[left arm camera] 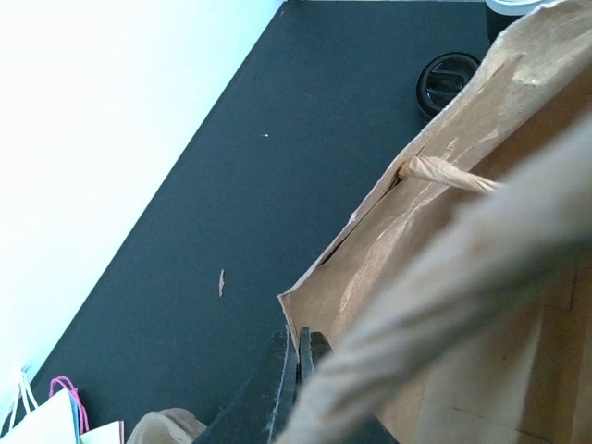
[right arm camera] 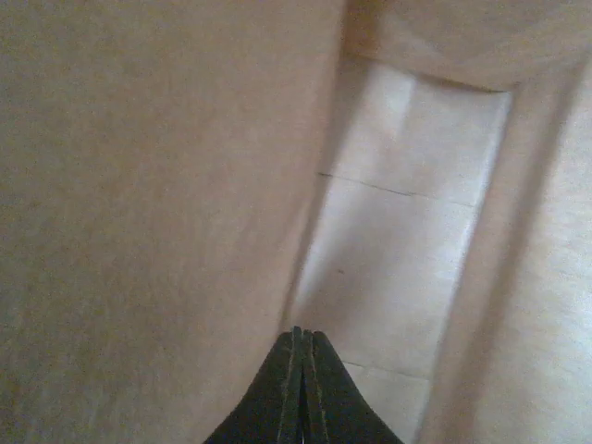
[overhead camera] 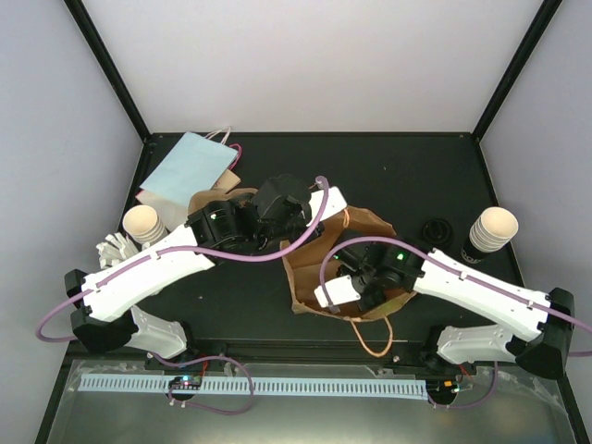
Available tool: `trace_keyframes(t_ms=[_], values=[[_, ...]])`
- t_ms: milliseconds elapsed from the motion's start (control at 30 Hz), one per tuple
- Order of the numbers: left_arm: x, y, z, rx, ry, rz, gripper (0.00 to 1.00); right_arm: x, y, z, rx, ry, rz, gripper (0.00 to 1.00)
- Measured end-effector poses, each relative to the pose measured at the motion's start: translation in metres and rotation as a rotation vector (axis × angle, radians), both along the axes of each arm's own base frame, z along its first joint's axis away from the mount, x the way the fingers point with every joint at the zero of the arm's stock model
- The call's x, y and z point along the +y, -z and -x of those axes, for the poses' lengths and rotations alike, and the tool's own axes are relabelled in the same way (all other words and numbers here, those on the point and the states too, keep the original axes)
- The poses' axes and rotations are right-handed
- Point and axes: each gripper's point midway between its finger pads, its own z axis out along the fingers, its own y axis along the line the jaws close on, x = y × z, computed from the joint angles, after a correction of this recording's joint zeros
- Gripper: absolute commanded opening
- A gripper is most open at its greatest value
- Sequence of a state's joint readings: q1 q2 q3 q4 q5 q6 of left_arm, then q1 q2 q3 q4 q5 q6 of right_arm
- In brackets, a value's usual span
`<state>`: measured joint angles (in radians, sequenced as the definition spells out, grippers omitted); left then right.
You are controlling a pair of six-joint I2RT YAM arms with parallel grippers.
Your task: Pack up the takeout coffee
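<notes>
Two paper stacks look light and crushable: left cups (overhead camera: 143, 224), right cups (overhead camera: 493, 229); pinch one rim gently; left gripper (left arm camera: 298, 361) closed on bag (left arm camera: 481, 129) rim; right gripper (right arm camera: 302, 351) closed, empty, inside.

From above, brown bag (overhead camera: 302, 280) hides the right pincer (right arm camera: 302, 335).

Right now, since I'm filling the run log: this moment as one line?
left gripper: shut on brown bag rim | right gripper: shut, inside bag | paper cups: outside bag | black lid: on table
</notes>
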<state>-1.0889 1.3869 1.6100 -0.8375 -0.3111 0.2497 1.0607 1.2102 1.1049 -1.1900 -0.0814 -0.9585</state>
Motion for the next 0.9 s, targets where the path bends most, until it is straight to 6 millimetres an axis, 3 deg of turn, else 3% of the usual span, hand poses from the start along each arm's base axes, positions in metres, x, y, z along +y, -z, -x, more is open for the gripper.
trace_keyframes(t_ms=[400,667,900], values=[[-0.002,0.004,-0.001,0.035,-0.017,-0.017,0.01,0.039,-0.078,-0.072,-0.408,0.111,-0.251,0.01],[0.001,0.003,-0.011,0.028,-0.07,-0.039,0.02,0.042,-0.136,-0.087,-0.558,0.157,-0.384,0.01],[-0.004,0.012,-0.018,0.047,-0.103,-0.064,0.02,0.03,-0.205,-0.088,-0.665,0.262,-0.614,0.01]])
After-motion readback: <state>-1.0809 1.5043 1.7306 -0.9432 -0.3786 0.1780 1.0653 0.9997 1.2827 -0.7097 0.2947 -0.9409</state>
